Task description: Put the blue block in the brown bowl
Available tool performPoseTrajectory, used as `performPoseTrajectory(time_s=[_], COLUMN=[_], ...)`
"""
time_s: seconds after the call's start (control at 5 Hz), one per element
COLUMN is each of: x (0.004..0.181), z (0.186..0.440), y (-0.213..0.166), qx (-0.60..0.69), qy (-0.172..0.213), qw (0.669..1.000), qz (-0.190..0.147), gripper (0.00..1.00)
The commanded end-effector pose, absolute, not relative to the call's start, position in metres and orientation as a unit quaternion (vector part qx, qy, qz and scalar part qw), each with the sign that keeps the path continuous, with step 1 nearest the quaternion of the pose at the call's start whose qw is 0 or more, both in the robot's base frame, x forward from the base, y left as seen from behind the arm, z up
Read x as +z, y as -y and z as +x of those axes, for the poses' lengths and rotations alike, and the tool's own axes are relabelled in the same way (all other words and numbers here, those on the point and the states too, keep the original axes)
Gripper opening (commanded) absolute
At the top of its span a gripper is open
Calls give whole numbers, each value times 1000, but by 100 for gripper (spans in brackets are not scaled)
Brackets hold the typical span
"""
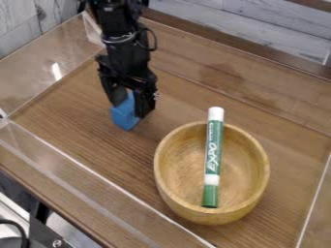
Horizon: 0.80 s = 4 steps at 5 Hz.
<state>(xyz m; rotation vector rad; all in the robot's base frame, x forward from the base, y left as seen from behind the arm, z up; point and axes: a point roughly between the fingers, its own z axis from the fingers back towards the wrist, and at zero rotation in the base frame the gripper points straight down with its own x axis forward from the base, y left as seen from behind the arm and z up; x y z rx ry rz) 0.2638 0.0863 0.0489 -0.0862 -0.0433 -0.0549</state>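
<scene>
Brown bowl: the wide, shallow wooden bowl stood nearest to the camera, below and to the right of the gripper in the view, well apart from it. It rested flat on the table and its thick rim was whole in view.

Green-and-white marker: it lay inside the brown bowl, lengthwise from the near wall to the far rim. Its white end leaned on the far rim, the end closest to the gripper side.

Table: a dark wooden surface with clear raised walls around it. The bare part to the left of the gripper carried nothing.

Blue block: it sat on the table directly under the gripper, to the left of the bowl and apart from it. Its lower part showed between and below the fingers; its upper part was hidden behind them. It was not in the bowl.

Gripper: the black gripper pointed straight down over the blue block. Its jaws were spread wide, one finger at each side of the block. Whether the fingers touched the block, I could not tell. The block stood on the table, not lifted.

Arm: the black arm rose from the gripper toward the far upper edge of the view.
</scene>
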Motion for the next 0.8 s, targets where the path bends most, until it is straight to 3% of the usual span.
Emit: performPoseTrajectory(time_s=[0.0, 0.2, 0.4, 0.6], x=[47, 42, 37, 36], z=[265, 264, 265, 266], y=[-90, -89, -88, -86], qx=[-22, -21, -25, -31], qy=[29, 27, 28, 28], qw=[998, 998, 998, 997], qz=[-45, -51, -56, -59], gripper=[100, 100, 0, 0])
